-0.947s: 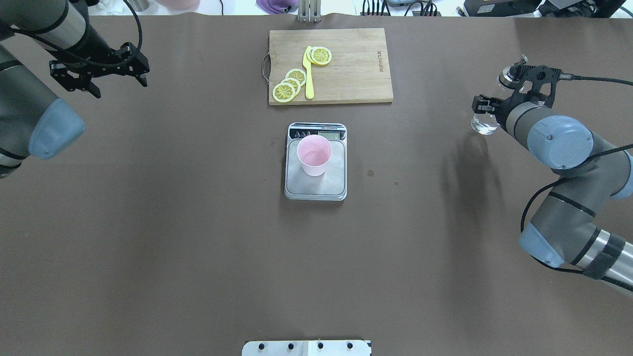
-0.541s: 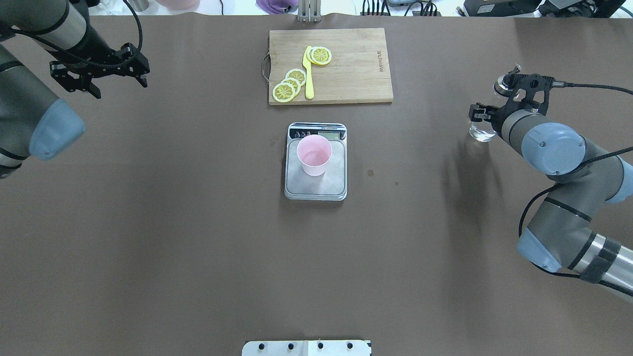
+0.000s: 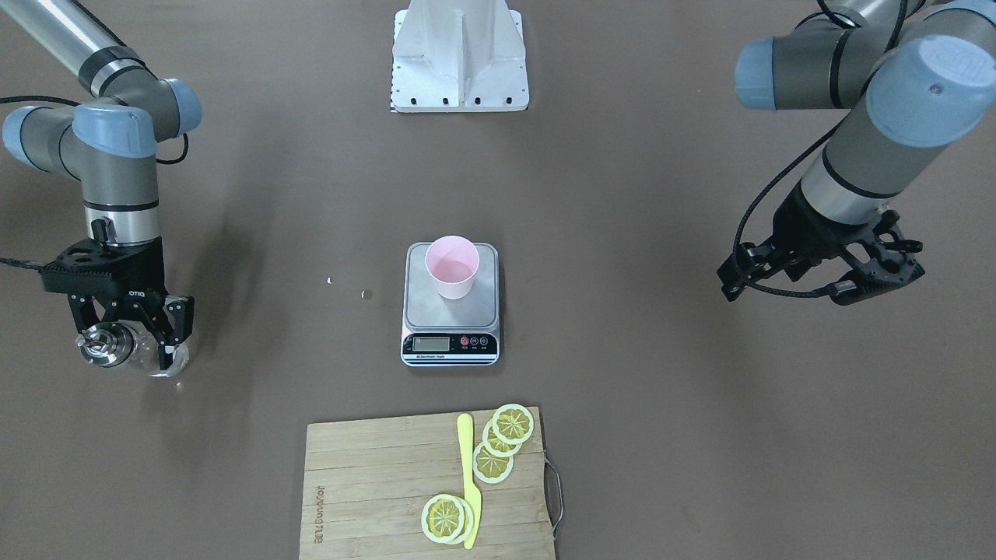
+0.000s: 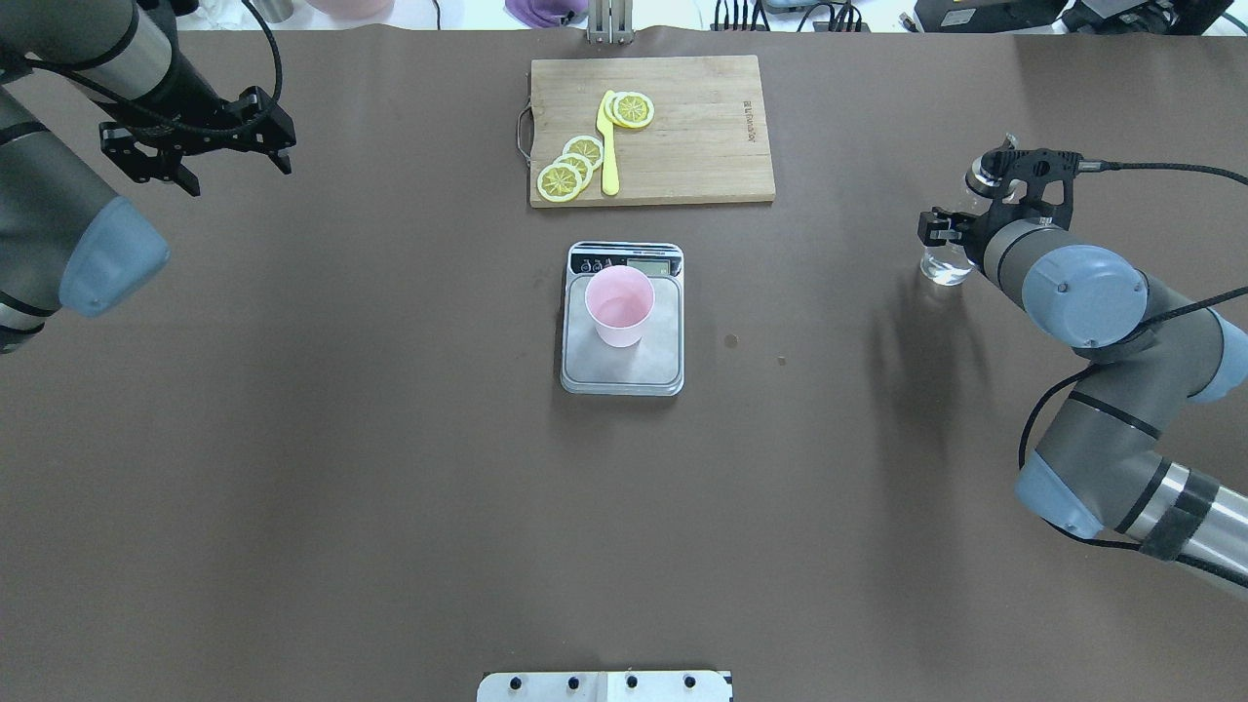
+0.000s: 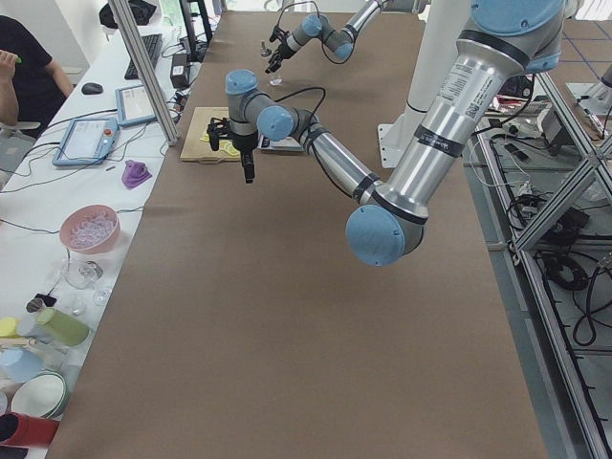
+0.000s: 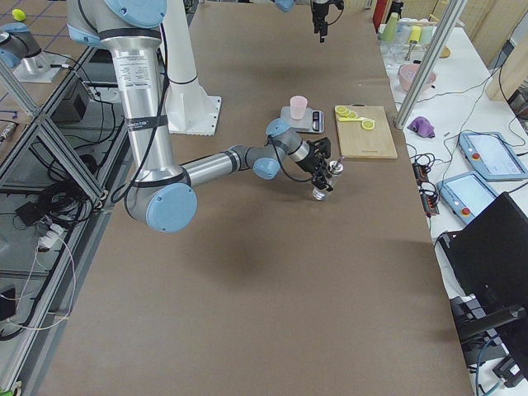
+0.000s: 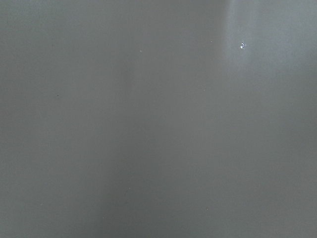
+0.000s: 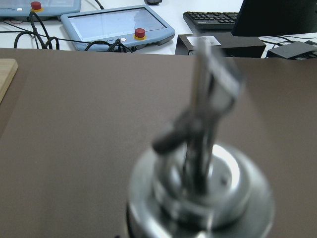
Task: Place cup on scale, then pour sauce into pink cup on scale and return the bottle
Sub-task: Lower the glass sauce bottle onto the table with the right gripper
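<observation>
Bottle was tilted in the right pincer, which was clamped around it, low over the tabletop and well apart from the scale where the cup sat. Looked like the return step to me: set it down level, then let go. Left pincer hung open and empty. Only readable writing was "OTIQ" on the right pincer.

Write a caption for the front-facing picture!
Pink cup stands on the scale while jaws of the right arm hold the bottle off to the side.
</observation>
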### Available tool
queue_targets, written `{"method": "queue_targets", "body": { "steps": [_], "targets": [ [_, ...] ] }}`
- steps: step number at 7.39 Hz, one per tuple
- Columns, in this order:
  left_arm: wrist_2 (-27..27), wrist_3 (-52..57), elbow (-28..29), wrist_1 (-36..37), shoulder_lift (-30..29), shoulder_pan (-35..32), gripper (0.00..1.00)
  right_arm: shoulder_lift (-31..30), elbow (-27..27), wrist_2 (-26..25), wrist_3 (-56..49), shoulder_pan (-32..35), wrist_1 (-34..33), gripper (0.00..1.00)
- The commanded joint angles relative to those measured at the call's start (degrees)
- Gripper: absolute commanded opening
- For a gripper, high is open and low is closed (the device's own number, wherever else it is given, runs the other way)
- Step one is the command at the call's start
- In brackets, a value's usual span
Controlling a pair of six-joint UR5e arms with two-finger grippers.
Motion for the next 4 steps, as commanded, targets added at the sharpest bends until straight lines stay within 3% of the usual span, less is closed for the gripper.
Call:
{"method": "queue_targets", "body": {
  "steps": [1,3,4],
  "targets": [
    [0.00,0.00,0.21,0.00,0.00,0.00,0.99,-0.54,0.16,-0.13,0.33,-0.08,0.08,0.82],
    [0.00,0.00,0.21,0.00,0.00,0.09,0.99,-0.37,0.77,0.13,0.50,-0.08,0.08,0.99],
    [0.00,0.09,0.30,0.00,0.00,0.09,0.99,-0.55,1.47,0.22,0.59,-0.08,0.00,0.99]
  ]
}}
